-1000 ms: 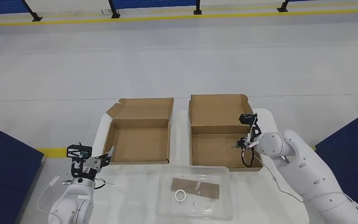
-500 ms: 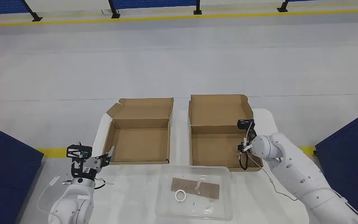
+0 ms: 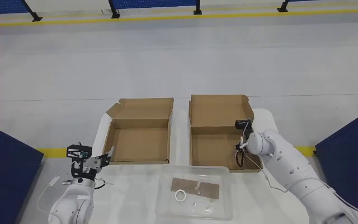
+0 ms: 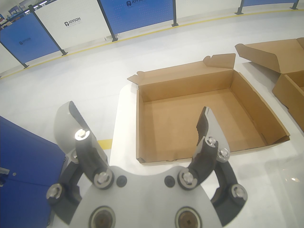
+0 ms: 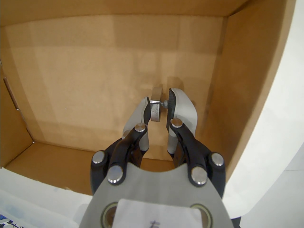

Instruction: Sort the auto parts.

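The right gripper (image 5: 159, 106) is clamping a small silver metal bolt with a flat disc head (image 5: 155, 113), its jaws nearly together, and is hanging inside the right open brown cardboard box (image 5: 83, 72), toward its right side. The left gripper (image 4: 137, 110) is hovering with jaws spread wide, gripping nothing, just beside the left open brown cardboard box (image 4: 185, 84). A clear plastic bin (image 3: 193, 168) is sitting in front of both boxes, holding a white ring (image 3: 180, 195).

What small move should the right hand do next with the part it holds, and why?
Probably it should open and let the part fall. The right hand is shut on a small silver metal bolt with a flat round head, within the walls of the open brown cardboard box on the right, over its bare floor. The height above the floor is unclear, but the drop looks short.
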